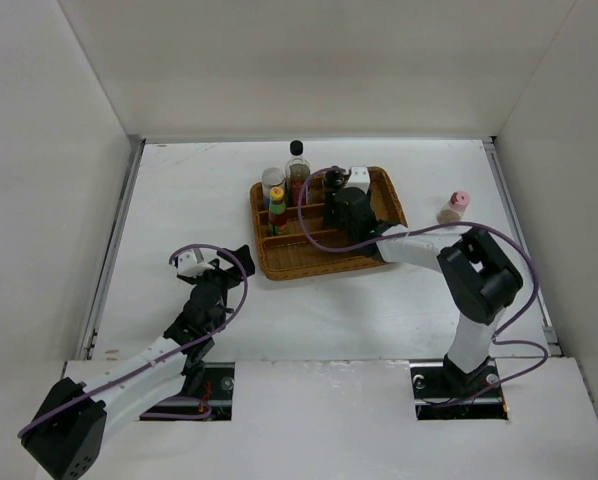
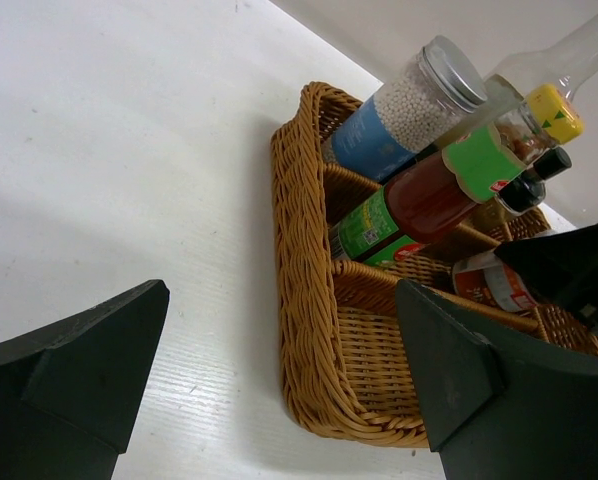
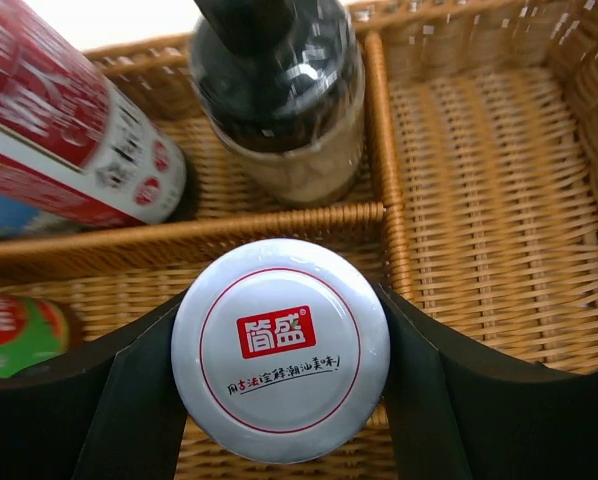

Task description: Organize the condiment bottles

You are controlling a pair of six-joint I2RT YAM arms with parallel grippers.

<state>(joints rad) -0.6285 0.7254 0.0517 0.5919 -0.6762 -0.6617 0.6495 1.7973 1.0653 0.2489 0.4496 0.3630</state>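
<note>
My right gripper (image 1: 341, 205) is over the brown wicker tray (image 1: 379, 190) and is shut on a white-lidded jar (image 3: 280, 348), which sits in a middle compartment. Its fingers (image 3: 439, 400) press both sides of the lid. Just beyond it stands the dark-capped brown shaker (image 3: 279, 90). The other white-lidded jar (image 1: 272, 180), the tall black-capped bottle (image 1: 297, 160) and the yellow-capped red sauce (image 1: 277, 205) stand in the tray's left compartments. The pink-capped bottle (image 1: 455, 207) stands on the table right of the tray. My left gripper (image 1: 219, 268) is open and empty, left of the tray.
The tray's near compartments and right compartment (image 3: 489, 190) hold nothing. In the left wrist view the tray's near corner (image 2: 314, 330) lies between my open fingers (image 2: 89, 370). White walls enclose the table on three sides.
</note>
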